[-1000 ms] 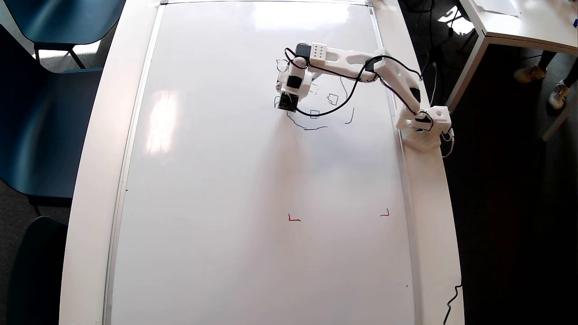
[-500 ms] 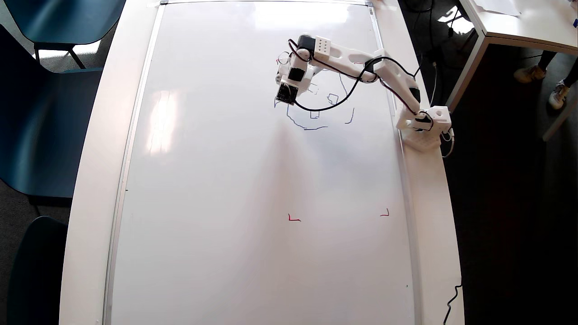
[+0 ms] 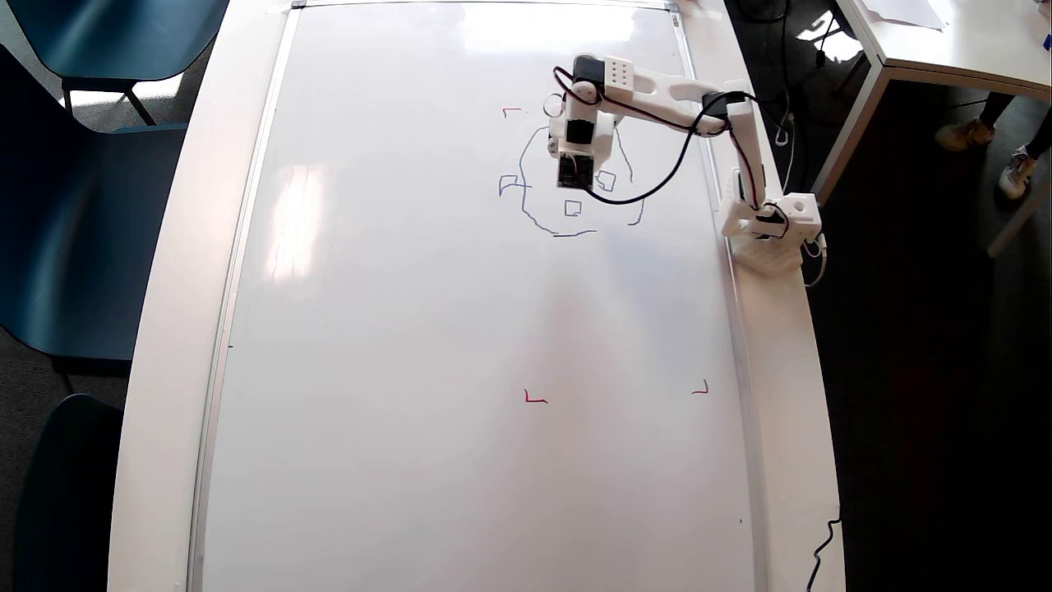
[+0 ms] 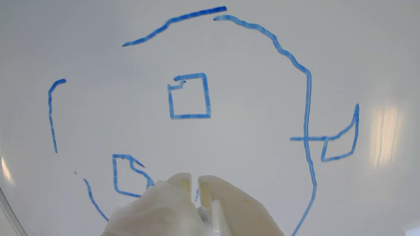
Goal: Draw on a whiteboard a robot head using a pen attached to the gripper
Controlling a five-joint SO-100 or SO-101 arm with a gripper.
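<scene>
The robot head (image 3: 567, 185) is drawn in blue on the far right part of the whiteboard (image 3: 411, 370) in the overhead view, between the red corner mark (image 3: 511, 110) at its far left and the arm base (image 3: 772, 226) on the right rim. The outline is broken into separate strokes, with gaps seen at the near side. A small square (image 3: 573, 208) is seen low in the outline, another (image 3: 606, 180) to its right, and a flag-like mark (image 3: 509, 184) crosses the outline's left side.

In the wrist view the outline (image 4: 305, 108) is seen as wobbly arcs; one square (image 4: 189, 95) sits mid-frame, a second square (image 4: 126, 175) lies just beside the gripper (image 4: 194, 183), and the flag mark (image 4: 339, 141) crosses the right arc. A short separate stroke (image 4: 52, 113) is at the left.

The gripper (image 3: 575, 168) is held over the inside of the outline in the overhead view, pointing almost straight down. Its whitish fingers (image 4: 164, 203) are seen almost together, with only a thin slit between them. The pen cannot be made out; a hint of blue shows in the slit, so whether anything is clamped cannot be told.

Black cables (image 3: 657, 177) loop from the wrist to the arm (image 3: 666, 86). Two more red corner marks (image 3: 535, 398) (image 3: 700, 388) lie nearer. Blue chairs (image 3: 74, 189) stand at the left, and another table (image 3: 953, 41) at the far right.
</scene>
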